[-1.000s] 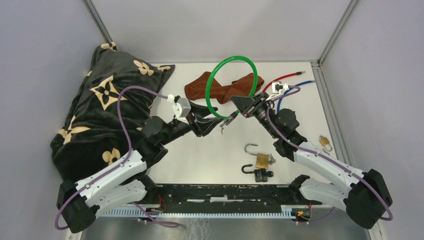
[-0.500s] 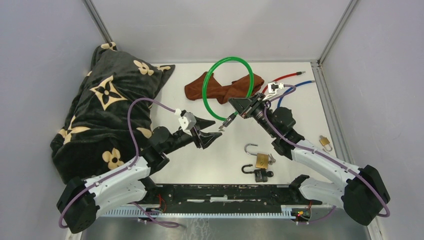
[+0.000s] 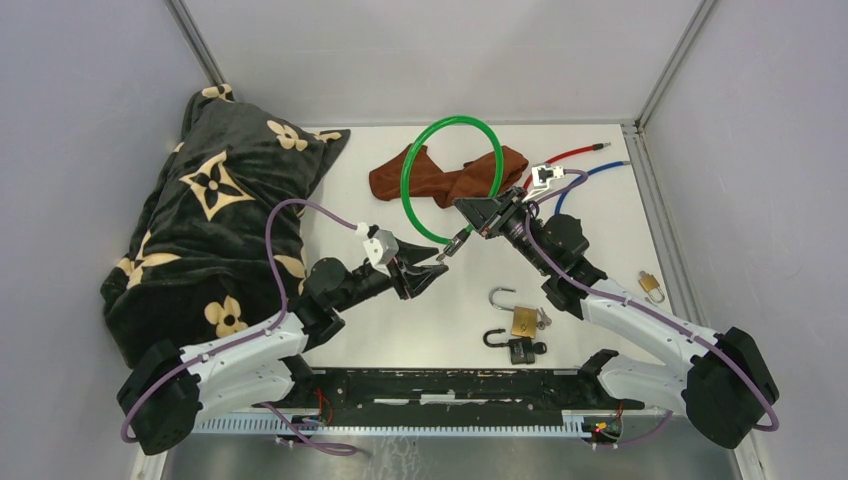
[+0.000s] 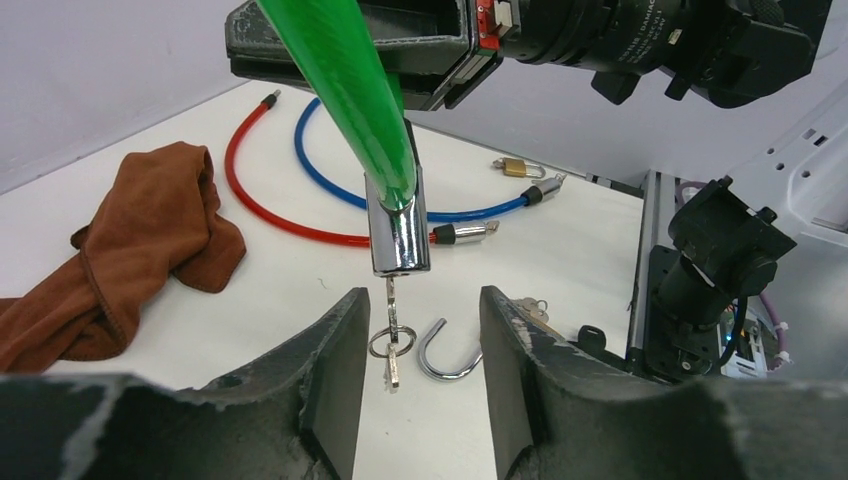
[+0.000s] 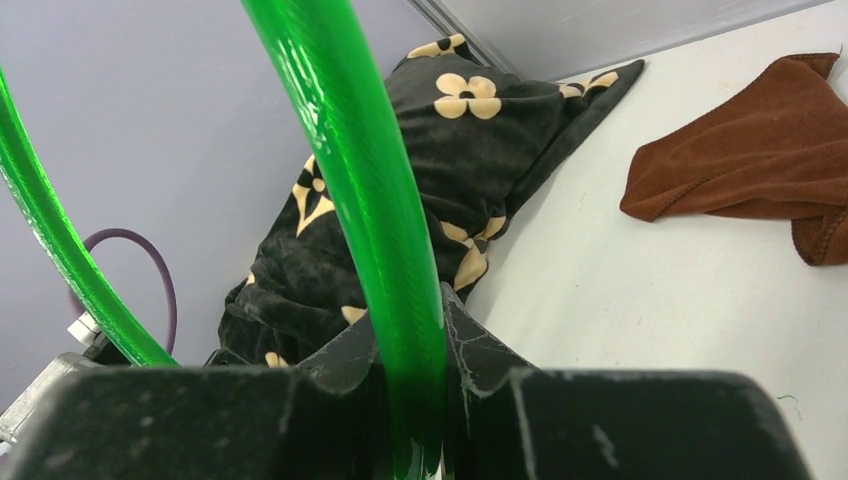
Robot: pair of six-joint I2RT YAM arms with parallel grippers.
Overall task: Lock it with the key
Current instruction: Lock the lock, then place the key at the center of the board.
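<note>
White table point(image 3: 400, 330) inside grey walls. Right arm reaches to mid-table, its right gripper point(image 3: 478, 215) clamped on a green cable lock point(image 3: 404, 190) held aloft, chrome end point(image 4: 398, 235) down, the key point(image 4: 391, 345) hanging from it. Left arm stretches low toward it; the left gripper point(image 4: 415, 400) is half open and holds nothing, its fingers point(image 4: 330, 390) flanking the key. Bare tabletop lies below, with a pillow point(image 3: 220, 210) to the left, a cloth point(image 3: 440, 180) behind and padlocks point(image 3: 522, 322) near the front edge.

White table point(image 3: 420, 330) inside pale grey walls point(image 3: 80, 100), aluminium corner posts point(image 3: 195, 40), soft even light
</note>
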